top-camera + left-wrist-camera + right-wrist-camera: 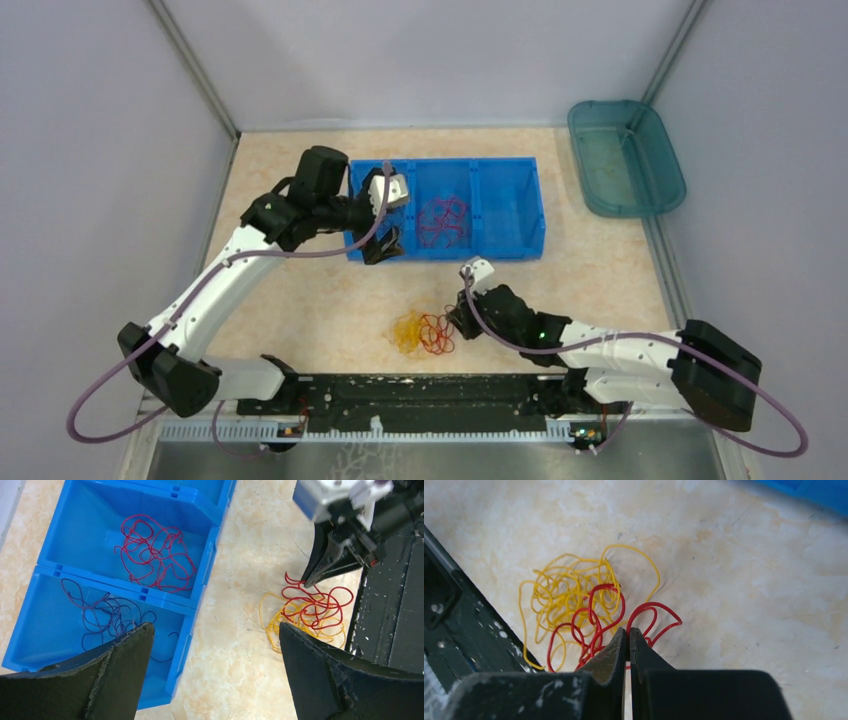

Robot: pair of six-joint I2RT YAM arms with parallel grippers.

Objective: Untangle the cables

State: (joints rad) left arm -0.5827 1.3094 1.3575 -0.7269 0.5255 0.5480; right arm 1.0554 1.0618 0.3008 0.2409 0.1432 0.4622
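Your tangle (425, 332) lies on the table (300, 300) just ahead of the base rail (420, 395), between the two arms. It is a yellow strand (569, 587) in loose loops. A red strand (599, 615) crosses it in several places and spills out on the side toward the right arm.

In the right wrist view you can see the right gripper (628, 632) with its jaws pressed almost together on the red strand at the tangle's edge. A sliver of red shows in the slit between the fingers. From the left wrist view, the same gripper's tip sits on an outer red loop, low over the table.

You have two more cables in the blue bin (480, 250), farther out on the table. The red cable (155, 552) is curled in the middle compartment. The dark cable (107, 615) lies in the compartment beside it, the left one in the top view. A wall stands between them, and neither touches the tangle.

Your left gripper (215, 627) hovers over the near edge of the bin's left compartment. Its jaws are spread wide with nothing between them, and one finger (115, 675) is over the dark cable's compartment.

A teal tray (625, 160) sits in the far right corner, apart from the bin.
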